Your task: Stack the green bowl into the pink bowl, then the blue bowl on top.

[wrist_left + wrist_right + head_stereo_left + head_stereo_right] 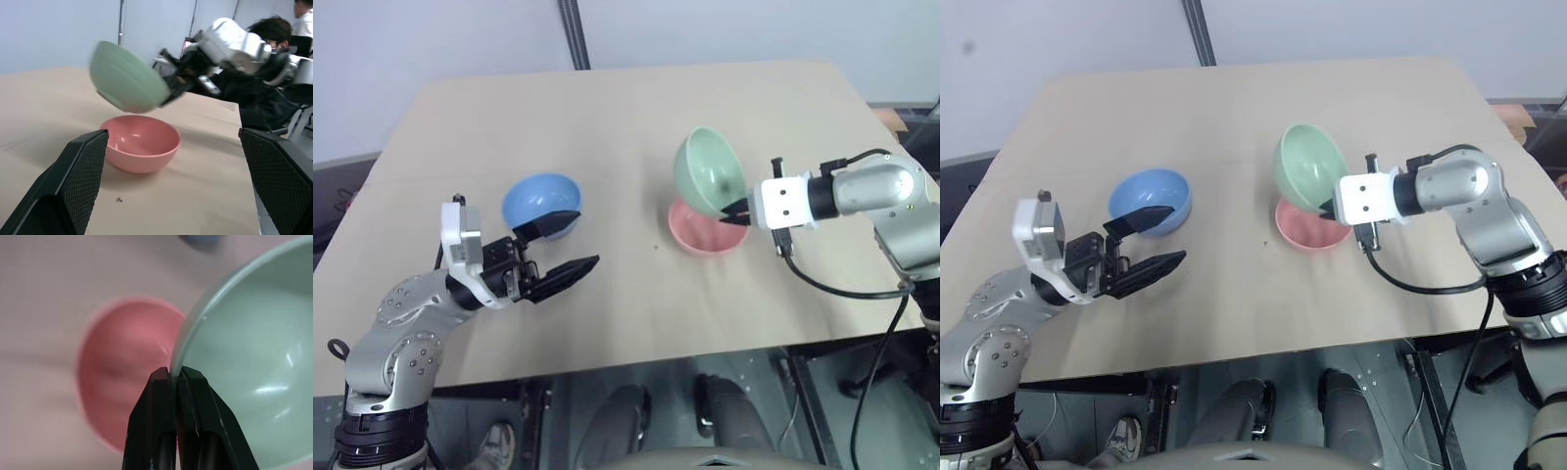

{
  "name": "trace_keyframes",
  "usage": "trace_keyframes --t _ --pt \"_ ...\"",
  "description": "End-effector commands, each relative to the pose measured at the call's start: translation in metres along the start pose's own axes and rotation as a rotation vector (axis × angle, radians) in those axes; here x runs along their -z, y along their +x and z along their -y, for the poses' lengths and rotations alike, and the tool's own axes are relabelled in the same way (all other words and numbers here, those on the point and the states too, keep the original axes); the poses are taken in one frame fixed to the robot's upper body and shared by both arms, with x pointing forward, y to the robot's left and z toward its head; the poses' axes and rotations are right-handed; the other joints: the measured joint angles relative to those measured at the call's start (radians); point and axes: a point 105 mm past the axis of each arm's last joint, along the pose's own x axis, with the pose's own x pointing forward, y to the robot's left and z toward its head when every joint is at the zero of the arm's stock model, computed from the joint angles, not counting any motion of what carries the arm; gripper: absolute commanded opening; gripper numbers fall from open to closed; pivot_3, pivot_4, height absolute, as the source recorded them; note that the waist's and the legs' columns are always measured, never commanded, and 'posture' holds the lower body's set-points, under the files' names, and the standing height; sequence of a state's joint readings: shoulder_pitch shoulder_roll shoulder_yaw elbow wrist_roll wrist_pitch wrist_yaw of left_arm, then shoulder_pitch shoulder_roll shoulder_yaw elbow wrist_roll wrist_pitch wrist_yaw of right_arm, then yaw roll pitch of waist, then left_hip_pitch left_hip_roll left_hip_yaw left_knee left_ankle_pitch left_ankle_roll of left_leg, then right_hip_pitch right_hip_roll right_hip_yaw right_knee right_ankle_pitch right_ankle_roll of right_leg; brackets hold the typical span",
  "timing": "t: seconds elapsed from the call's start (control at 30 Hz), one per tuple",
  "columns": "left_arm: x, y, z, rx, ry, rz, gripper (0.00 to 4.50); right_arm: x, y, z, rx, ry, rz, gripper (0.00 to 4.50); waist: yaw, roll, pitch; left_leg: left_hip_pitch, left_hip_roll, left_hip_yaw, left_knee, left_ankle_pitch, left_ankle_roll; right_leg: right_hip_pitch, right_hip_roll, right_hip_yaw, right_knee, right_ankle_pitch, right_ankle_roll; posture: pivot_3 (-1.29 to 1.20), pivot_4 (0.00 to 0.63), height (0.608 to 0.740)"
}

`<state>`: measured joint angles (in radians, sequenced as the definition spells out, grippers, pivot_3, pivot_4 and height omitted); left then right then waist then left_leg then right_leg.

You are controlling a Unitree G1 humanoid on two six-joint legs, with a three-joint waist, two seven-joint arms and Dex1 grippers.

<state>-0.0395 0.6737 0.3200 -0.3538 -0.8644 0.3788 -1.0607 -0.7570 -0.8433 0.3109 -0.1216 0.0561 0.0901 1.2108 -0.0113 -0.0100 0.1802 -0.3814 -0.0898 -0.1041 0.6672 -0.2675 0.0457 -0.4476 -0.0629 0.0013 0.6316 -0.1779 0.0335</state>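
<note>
1. The right gripper is holding the green bowl by its rim; its fingers are clamped together on the rim's edge; the bowl is hanging tilted in the air, its opening facing the head camera.
2. The pink bowl is sitting upright on the surface, directly beneath the green bowl and apart from it; in the head views the green bowl is lying at about 12 o'clock from it.
3. The blue bowl is resting upright on the surface, at about 9 o'clock from the pink bowl, well apart.
4. The left gripper is hovering with its fingers spread wide apart, gripping nothing; the blue bowl is lying just behind it at 12 o'clock.
</note>
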Motion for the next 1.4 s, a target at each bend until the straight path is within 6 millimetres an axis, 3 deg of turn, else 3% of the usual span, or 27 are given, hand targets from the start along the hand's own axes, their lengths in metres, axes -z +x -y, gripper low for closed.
trace_keyframes --t 0.03,0.17,0.27,0.43,0.53,0.67,0.8,0.9,1.07,1.17,1.23,1.4 --pt "-0.007 -0.001 -0.009 -0.053 0.057 0.006 4.5 0.004 0.001 -0.008 -0.018 0.023 -0.045 0.92 0.003 0.0 0.0 0.0 0.0 0.0 0.001 -0.001 0.001 0.001 0.0 -0.001 0.0 0.001 0.001 0.0 0.15 0.74" --pt "-0.005 -0.003 -0.018 -0.111 0.059 -0.028 4.5 -0.004 -0.009 0.0 0.061 0.057 -0.031 2.54 0.005 0.0 0.0 -0.001 0.0 0.0 0.002 0.001 -0.001 0.0 0.0 -0.001 0.0 0.001 0.0 0.0 0.15 0.74" --pt "-0.004 0.0 -0.027 -0.187 0.079 -0.095 4.5 -0.017 -0.022 0.007 0.174 0.151 0.057 2.54 0.01 0.0 0.0 -0.002 0.0 -0.001 0.001 0.001 -0.001 -0.001 0.0 -0.001 0.0 0.001 0.0 0.0 0.15 0.74" --pt "-0.006 -0.002 -0.054 -0.445 0.391 -0.294 4.5 -0.043 -0.034 0.011 0.387 0.318 0.27 2.54 0.014 -0.001 0.0 -0.002 0.001 -0.001 0.0 0.0 -0.002 0.0 0.0 -0.001 -0.002 0.001 0.0 0.0 0.15 0.74" --pt "-0.004 -0.003 -0.066 -0.518 0.48 -0.431 4.5 -0.055 -0.026 0.006 0.453 0.378 0.341 2.54 0.024 -0.001 0.0 -0.002 0.001 -0.001 0.0 0.0 -0.002 -0.001 0.001 -0.001 -0.002 0.002 0.0 0.0 0.15 0.74" --pt "0.01 -0.001 -0.076 -0.459 0.601 -0.69 4.5 -0.068 -0.012 0.003 0.505 0.433 0.409 2.54 0.024 -0.001 -0.001 -0.002 0.001 -0.001 0.0 0.0 -0.002 0.0 0.001 -0.002 -0.001 0.002 0.0 0.0 0.15 0.74" --pt "0.028 -0.007 -0.088 -0.49 0.585 -0.842 4.5 -0.072 -0.002 0.0 0.527 0.446 0.413 2.54 0.023 -0.001 -0.001 -0.001 0.001 -0.001 0.0 0.0 -0.002 -0.001 0.001 -0.004 -0.001 0.002 0.001 0.0 0.15 0.74" --pt "0.039 -0.003 -0.089 -0.473 0.556 -0.881 3.67 -0.069 -0.002 -0.001 0.548 0.449 0.393 2.64 0.023 -0.001 0.0 -0.002 0.001 -0.001 0.0 0.0 -0.002 -0.001 0.001 -0.005 -0.001 0.002 0.001 0.0 0.15 0.74" --pt "0.052 0.001 -0.088 -0.43 0.531 -0.916 1.33 -0.06 -0.008 -0.003 0.581 0.447 0.345 2.64 0.023 -0.001 0.0 -0.002 0.001 -0.001 0.0 0.0 -0.002 -0.001 0.001 -0.005 -0.001 0.002 0.001 0.0 0.15 0.74" --pt "0.046 0.008 -0.088 -0.435 0.504 -0.863 0.07 -0.056 -0.01 -0.002 0.608 0.45 0.328 2.64 0.023 -0.001 0.0 -0.002 0.001 -0.001 0.0 0.0 -0.002 -0.001 0.001 -0.005 -0.001 0.002 0.001 0.0 0.15 0.74" --pt "0.041 0.014 -0.085 -0.423 0.481 -0.81 0.03 -0.053 -0.011 -0.001 0.631 0.456 0.313 2.64 0.023 -0.001 0.0 -0.002 0.001 -0.001 0.0 0.0 -0.002 -0.001 0.001 -0.005 -0.001 0.002 0.001 0.0 0.15 0.74" --pt "0.015 0.054 -0.052 -0.174 0.493 -0.584 0.03 -0.036 -0.018 0.002 0.722 0.477 0.233 2.64 0.025 -0.001 0.0 -0.002 0.001 -0.001 0.001 0.0 -0.002 -0.001 0.001 -0.004 -0.001 0.002 0.001 0.0 0.15 0.74"
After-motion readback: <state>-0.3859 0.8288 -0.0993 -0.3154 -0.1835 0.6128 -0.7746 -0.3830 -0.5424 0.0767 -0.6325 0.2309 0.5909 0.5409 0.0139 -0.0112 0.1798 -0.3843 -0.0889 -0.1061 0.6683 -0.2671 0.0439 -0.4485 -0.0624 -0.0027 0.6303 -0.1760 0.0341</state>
